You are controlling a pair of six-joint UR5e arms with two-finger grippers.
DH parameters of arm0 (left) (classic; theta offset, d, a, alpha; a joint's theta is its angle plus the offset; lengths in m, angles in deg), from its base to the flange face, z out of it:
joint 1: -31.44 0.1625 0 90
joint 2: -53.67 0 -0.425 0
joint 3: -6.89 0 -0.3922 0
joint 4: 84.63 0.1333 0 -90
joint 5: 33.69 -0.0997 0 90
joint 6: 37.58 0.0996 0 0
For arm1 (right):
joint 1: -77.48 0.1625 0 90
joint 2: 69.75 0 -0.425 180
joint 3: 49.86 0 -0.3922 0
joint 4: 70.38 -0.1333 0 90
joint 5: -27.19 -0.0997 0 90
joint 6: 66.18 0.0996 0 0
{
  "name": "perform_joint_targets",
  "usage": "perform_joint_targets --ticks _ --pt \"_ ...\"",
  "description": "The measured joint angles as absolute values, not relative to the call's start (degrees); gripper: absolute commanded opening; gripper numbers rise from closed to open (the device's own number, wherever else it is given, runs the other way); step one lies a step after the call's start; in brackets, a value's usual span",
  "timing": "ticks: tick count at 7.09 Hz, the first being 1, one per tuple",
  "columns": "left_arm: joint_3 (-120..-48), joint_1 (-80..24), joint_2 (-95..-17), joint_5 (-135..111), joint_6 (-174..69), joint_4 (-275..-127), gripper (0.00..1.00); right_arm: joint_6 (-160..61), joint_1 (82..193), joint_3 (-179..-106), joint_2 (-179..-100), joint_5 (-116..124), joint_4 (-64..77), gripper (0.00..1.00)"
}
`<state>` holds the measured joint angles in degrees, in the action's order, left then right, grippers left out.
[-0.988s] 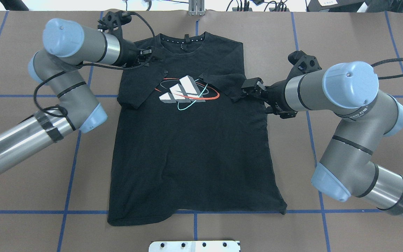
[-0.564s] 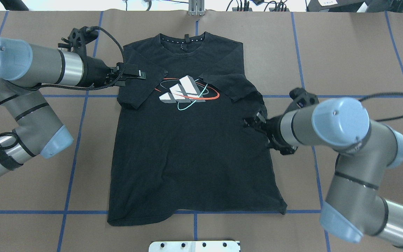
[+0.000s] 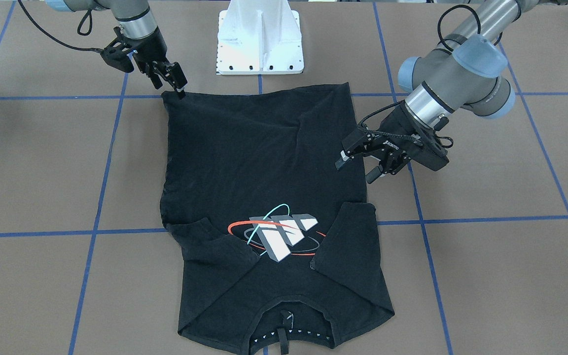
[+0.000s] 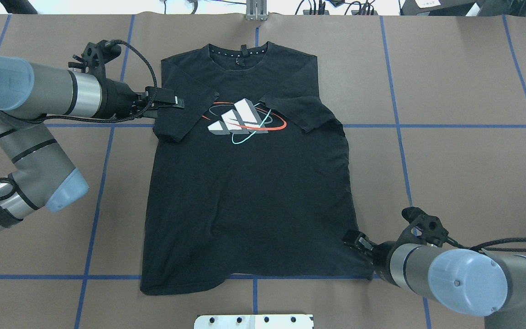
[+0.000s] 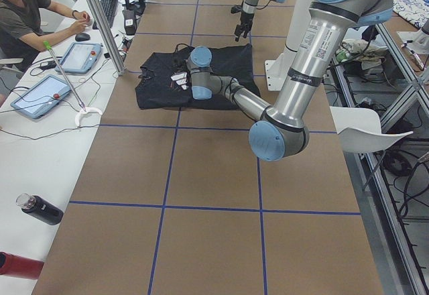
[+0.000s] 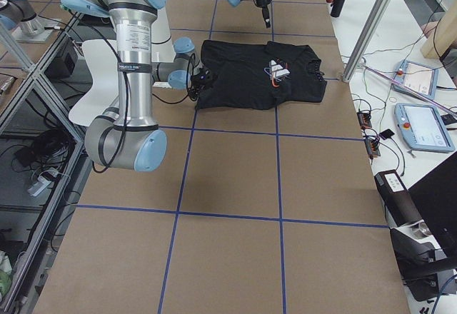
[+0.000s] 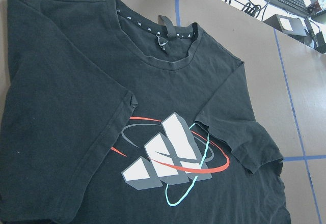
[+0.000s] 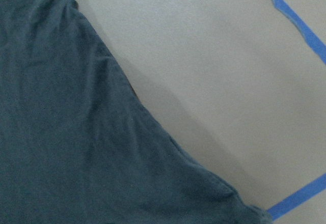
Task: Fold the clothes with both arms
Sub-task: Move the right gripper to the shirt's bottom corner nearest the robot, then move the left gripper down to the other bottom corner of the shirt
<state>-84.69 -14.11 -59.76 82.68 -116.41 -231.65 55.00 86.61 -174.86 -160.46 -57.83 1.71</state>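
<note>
T-shirt (image 4: 244,201): flat on the bench (image 4: 464,91), print up, collar at the far edge from the robot. Both sleeves are already turned in over the chest. The hem nearest the robot lies a bit wavy.

Right end effector (image 3: 173,84): low at the hem corner (image 4: 367,272) on the robot's right, tip at the cloth. You cannot tell from these views whether it has closed on the fabric. Its wrist camera shows only the shirt edge and bare bench.

Left end effector (image 3: 355,167): fingers spread and empty, hovering over the shirt's side edge just below the folded left sleeve (image 4: 185,114).

My read: you are setting the grip points for the body fold.
- Pinch both layers at the corner, not just the top one.
- Match the left grip to the right before lifting, or the fold will skew.
- Lift low and carry evenly so the tucked sleeves don't flip out.
</note>
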Motion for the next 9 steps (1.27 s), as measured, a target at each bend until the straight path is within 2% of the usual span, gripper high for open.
perform_joint_targets --ticks 7,8,9 --pt "-84.18 -14.08 -59.71 82.53 -116.33 -231.59 0.98 64.5 81.5 -171.06 -162.13 -50.56 -0.59 0.81" --pt "-84.11 -14.08 -59.71 82.51 -116.31 -231.61 0.98 64.63 81.43 -170.88 -162.21 -50.49 -0.63 0.67" --pt "-84.05 -14.05 -59.71 82.5 -116.29 -231.63 0.98 64.66 81.43 -170.84 -162.26 -50.45 -0.62 0.4"
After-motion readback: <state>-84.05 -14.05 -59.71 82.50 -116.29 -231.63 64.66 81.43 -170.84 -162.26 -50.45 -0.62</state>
